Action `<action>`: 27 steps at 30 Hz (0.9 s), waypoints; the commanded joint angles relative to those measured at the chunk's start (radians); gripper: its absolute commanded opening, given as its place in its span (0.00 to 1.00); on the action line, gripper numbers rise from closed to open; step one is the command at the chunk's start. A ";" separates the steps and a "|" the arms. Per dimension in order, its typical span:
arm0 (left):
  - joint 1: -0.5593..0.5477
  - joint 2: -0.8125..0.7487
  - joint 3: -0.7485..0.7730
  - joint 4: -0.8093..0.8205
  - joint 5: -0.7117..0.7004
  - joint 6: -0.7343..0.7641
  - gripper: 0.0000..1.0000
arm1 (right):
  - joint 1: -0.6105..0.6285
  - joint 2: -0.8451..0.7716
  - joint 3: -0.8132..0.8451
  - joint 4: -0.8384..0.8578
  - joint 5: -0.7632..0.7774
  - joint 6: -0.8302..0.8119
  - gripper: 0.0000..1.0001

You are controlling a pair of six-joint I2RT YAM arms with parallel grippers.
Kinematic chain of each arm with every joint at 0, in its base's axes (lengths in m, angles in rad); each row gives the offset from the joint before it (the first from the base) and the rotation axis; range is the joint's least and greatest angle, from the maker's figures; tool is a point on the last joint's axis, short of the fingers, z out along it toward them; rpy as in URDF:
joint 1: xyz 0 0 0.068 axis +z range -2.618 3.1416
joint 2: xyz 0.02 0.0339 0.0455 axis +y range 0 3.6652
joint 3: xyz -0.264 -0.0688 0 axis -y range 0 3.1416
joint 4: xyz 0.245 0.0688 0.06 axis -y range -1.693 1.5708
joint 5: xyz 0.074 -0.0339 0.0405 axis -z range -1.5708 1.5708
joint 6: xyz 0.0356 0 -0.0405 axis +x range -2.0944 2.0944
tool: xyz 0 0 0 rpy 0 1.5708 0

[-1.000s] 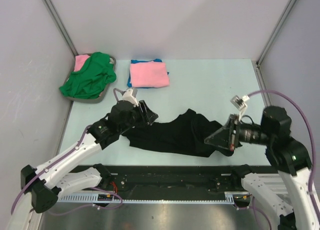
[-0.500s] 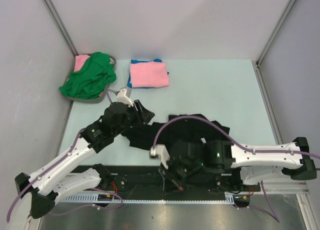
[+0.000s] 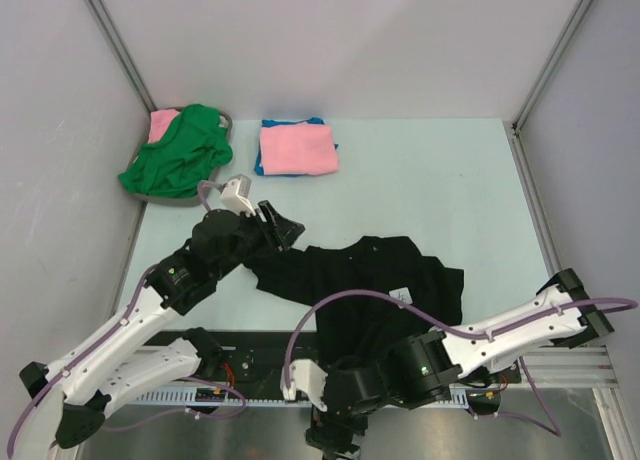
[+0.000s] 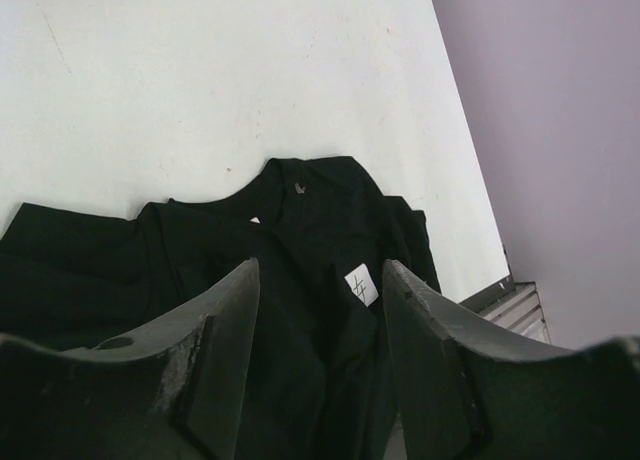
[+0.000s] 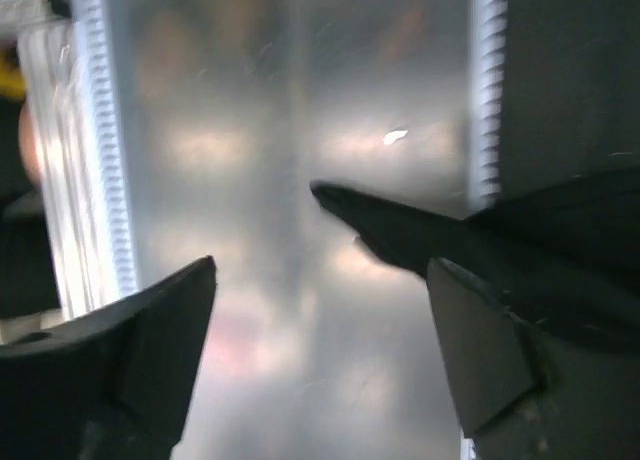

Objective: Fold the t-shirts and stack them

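**Hand Status and T-Shirt Location**

1. Left hand (image 3: 281, 230): released. The fingers stand apart and pinch nothing. It hangs at the left edge of the black t-shirt (image 3: 370, 270), and the rest of the garment spreads to its right. In the left wrist view, the black cloth fills the gap below the fingers.
2. Black t-shirt: crumpled on the desk (image 3: 430, 180) near the front edge, white label (image 4: 361, 285) facing up.
3. Right hand (image 5: 322, 270): released, fingers wide apart. It moves fast, well above table height, over the brushed-metal ledge (image 5: 300, 130) in front of the desk, just off the shirt's near edge. A dark pointed shape reaches in beside one finger; what it is cannot be told.
4. Pink t-shirt (image 3: 297, 148): folded, resting on a blue t-shirt (image 3: 259, 166) at the far side, well apart from both hands.
5. Green t-shirt (image 3: 180, 152): heaped in a grey basket (image 3: 228, 128) at the far left.
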 commanded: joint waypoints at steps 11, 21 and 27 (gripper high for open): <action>0.000 0.076 -0.100 0.081 0.026 0.004 0.62 | -0.637 -0.041 0.142 -0.030 0.804 -0.112 1.00; -0.050 0.363 -0.219 0.199 0.144 -0.031 0.65 | -0.934 -0.046 0.064 0.028 0.635 -0.097 1.00; -0.050 0.405 -0.290 0.262 0.149 -0.051 0.62 | -0.954 -0.066 -0.014 0.036 0.604 -0.081 1.00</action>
